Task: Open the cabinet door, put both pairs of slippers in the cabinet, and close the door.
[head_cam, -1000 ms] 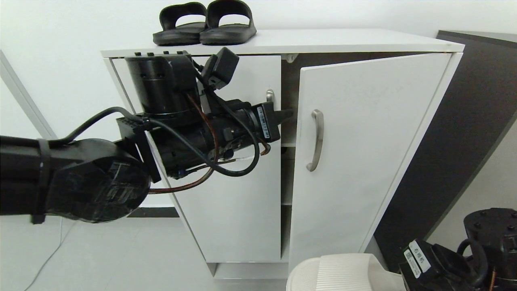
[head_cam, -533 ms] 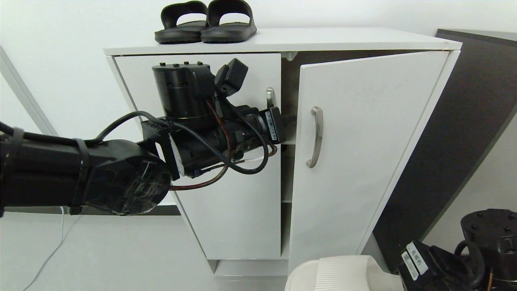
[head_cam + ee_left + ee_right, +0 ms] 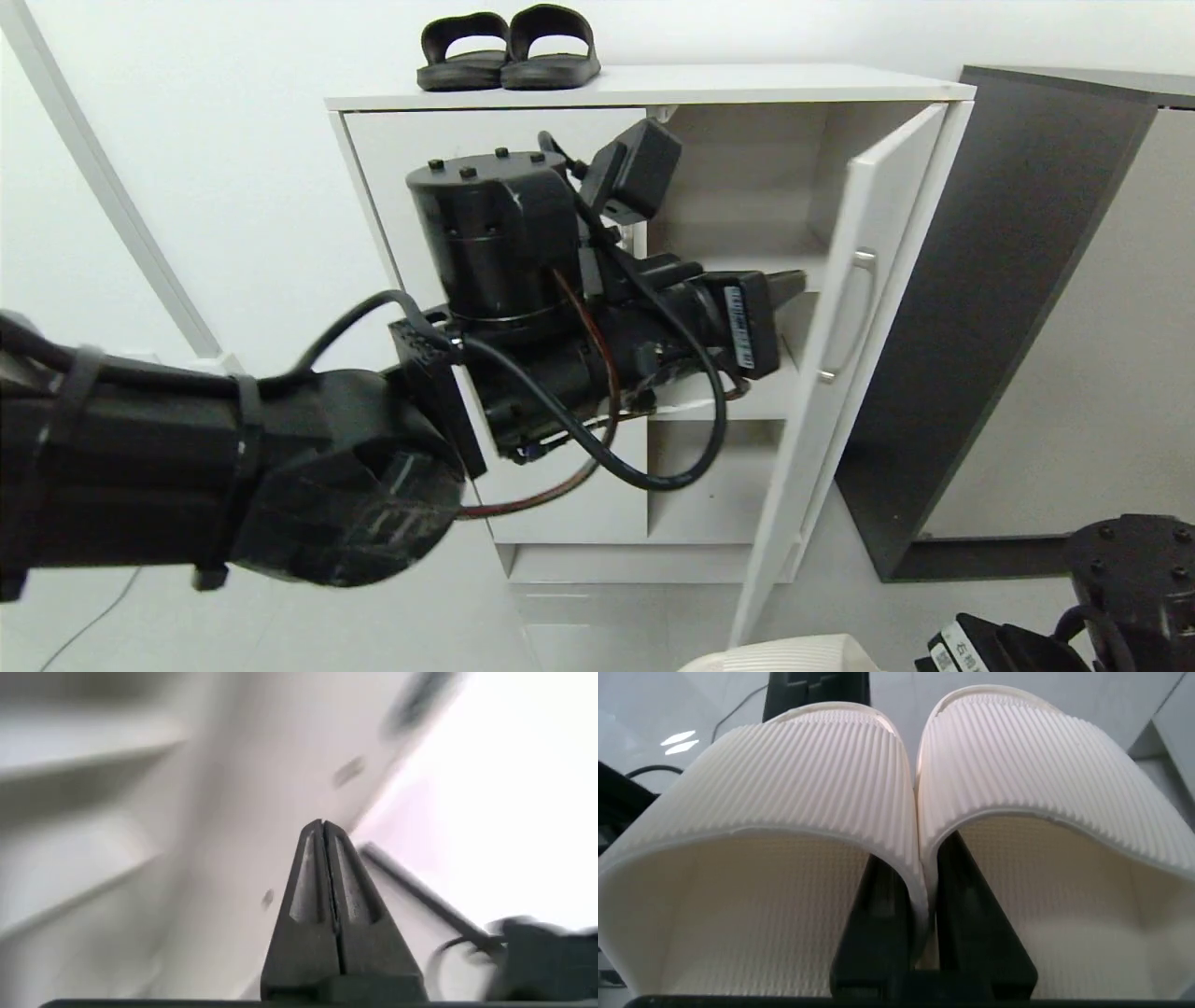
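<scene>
My left gripper [image 3: 789,280], fingers together, hovers by the inner face of the open white cabinet door [image 3: 882,215]. I'd push it wider, then shelve the cream ribbed slippers [image 3: 813,793] clamped in my right gripper [image 3: 920,924].

left arm [image 3: 168,485]: enters at left edge, lower half, runs up and right to frame centre. wrist [image 3: 495,233] roughly level, camera block on top. left gripper [image 3: 787,282] sits right of centre, pointing right; fingers [image 3: 306,896] pressed flat together, nothing between them. right arm [image 3: 1130,569]: lower right corner. right gripper [image 3: 920,938] clamped on slippers [image 3: 813,793], both inner strap edges pinched between its fingers.
</scene>
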### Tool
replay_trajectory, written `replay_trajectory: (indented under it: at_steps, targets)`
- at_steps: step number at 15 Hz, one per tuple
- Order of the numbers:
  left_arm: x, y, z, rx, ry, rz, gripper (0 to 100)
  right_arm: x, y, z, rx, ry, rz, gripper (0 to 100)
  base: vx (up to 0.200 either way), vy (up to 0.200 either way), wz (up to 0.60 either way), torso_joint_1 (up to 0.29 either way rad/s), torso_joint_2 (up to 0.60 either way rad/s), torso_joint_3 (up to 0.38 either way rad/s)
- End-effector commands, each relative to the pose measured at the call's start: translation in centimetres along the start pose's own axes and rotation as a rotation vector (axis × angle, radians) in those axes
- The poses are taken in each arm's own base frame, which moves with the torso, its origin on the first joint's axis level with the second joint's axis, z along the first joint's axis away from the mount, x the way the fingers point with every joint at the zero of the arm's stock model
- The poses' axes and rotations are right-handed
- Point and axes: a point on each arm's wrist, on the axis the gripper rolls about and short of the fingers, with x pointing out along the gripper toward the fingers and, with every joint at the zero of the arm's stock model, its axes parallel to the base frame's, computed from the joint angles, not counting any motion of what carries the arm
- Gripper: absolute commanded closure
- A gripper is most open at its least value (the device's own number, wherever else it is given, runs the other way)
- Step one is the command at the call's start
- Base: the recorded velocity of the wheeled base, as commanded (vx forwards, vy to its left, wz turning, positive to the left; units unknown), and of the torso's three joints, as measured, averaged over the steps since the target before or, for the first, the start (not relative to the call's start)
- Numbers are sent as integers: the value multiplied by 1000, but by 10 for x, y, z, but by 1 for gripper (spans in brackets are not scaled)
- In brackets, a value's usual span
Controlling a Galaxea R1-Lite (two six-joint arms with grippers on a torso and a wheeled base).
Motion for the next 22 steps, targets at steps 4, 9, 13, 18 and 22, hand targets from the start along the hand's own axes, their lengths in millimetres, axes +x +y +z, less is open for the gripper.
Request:
replay_trajectory:
  at_steps: [4,9,13,18,22]
  targets:
    - [28,3,-29,1,-87,-46,100,1,1,-1,-1,3,6,100,0,0,0,0,0,0]
    - [-54,-16,28,-44,-62,79,100,-3,-5,2,5,-13,-41,100,0,0,0,0,0,0]
    - [-186,7,77,36,-58,567,100,-13,-17,12,156,-22,-407,100,0,0,0,0,0,0]
    - [-312,-34,60,99,-125,1110,100,-6,-38,40,281,-130,-678,100,0,0,0,0,0,0]
    - [-363,-54,-35,153,-119,1439,100,9,-54,32,319,-62,-817,100,0,0,0,0,0,0]
